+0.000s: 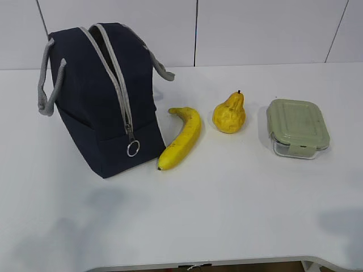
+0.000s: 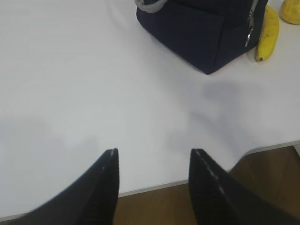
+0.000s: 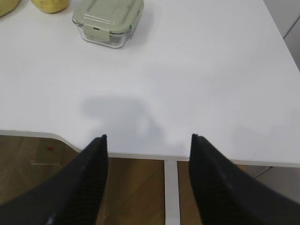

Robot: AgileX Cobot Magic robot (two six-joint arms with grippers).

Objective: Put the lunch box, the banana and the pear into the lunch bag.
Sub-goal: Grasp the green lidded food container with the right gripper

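Right claw well short of lunch box

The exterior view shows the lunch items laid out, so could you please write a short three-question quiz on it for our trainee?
1. True or false: the banana lies between the lunch bag and the pear.
2. Which item sits farthest right: A) pear, B) lunch box, C) banana?
3. Fill in: both claws, left claw and right claw, stand ____ and hold nothing.

Key: 1 true; 2 B; 3 open.
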